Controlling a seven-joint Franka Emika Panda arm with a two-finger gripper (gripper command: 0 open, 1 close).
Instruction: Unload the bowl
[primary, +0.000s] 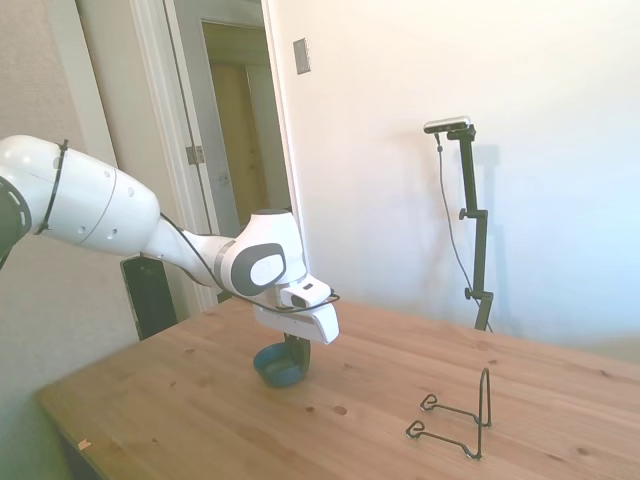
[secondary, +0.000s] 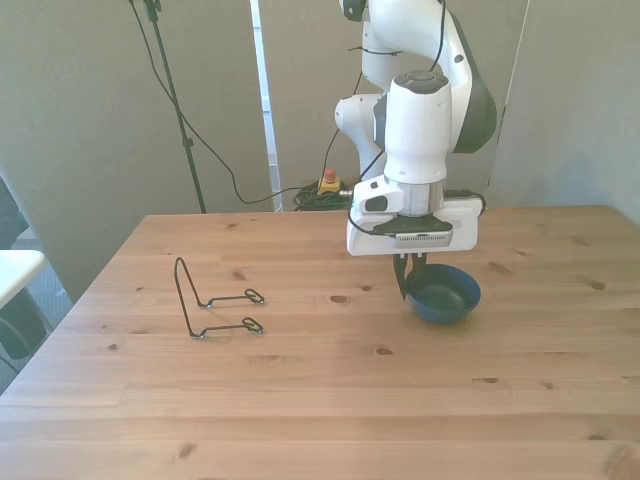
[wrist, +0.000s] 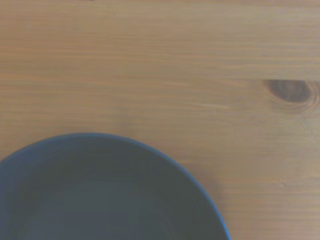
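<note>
Desk (secondary: 300, 400): pale pine planks, visible grain, dark knots (one shows close in wrist view). Room: plain white wall, open doorway behind arm in side view.

Count: one bowl (secondary: 445, 297), one wire stand (secondary: 205, 305), one arm.

Bowl: small, round, glossy blue, darker inside; sits on desk at 3 o'clock of stand in front view, well apart. Stand: thin black wire, upright loop, two feet.

Hand (secondary: 412, 282): dark fingers down at bowl rim, close together; grip on rim cannot tell.
</note>
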